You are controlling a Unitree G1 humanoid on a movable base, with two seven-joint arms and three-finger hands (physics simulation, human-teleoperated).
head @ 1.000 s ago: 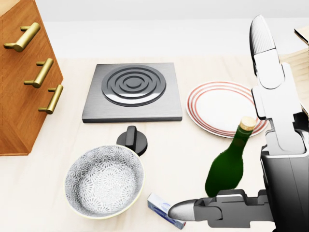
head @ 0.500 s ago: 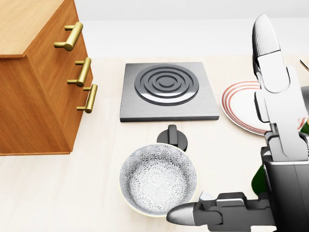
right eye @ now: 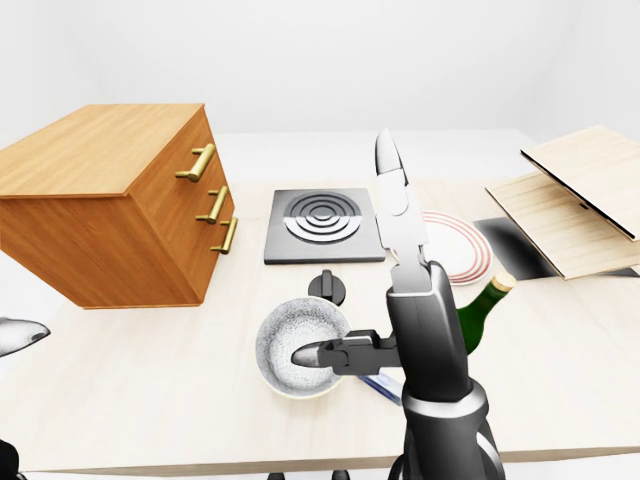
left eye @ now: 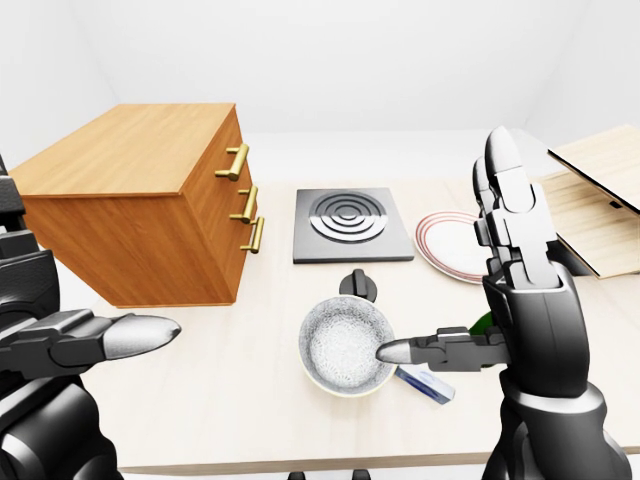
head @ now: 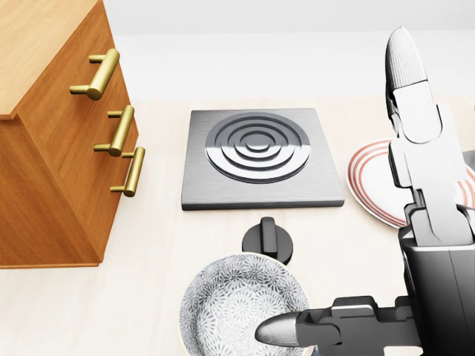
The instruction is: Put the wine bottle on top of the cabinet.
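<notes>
Wine bottle point(right eye: 478, 312): stood on the table point(right eye: 150, 380), mostly hidden behind the right hand point(right eye: 385, 300); only neck, cork and a green sliver showed in the right-eye view.
Right hand: fingers spread, one upright, one level over the bowl point(left eye: 345, 345); probably not gripping the bottle.
Left hand point(left eye: 95, 335): fingers extended, empty, cut off at the edge.
Cabinet point(left eye: 150, 200): at the left, well apart from the bottle.

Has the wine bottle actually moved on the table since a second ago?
Cannot tell. The head camera swung, shifting everything. The wine bottle is now hidden in the head view; in the right-eye view it stands below the striped plate.
</notes>
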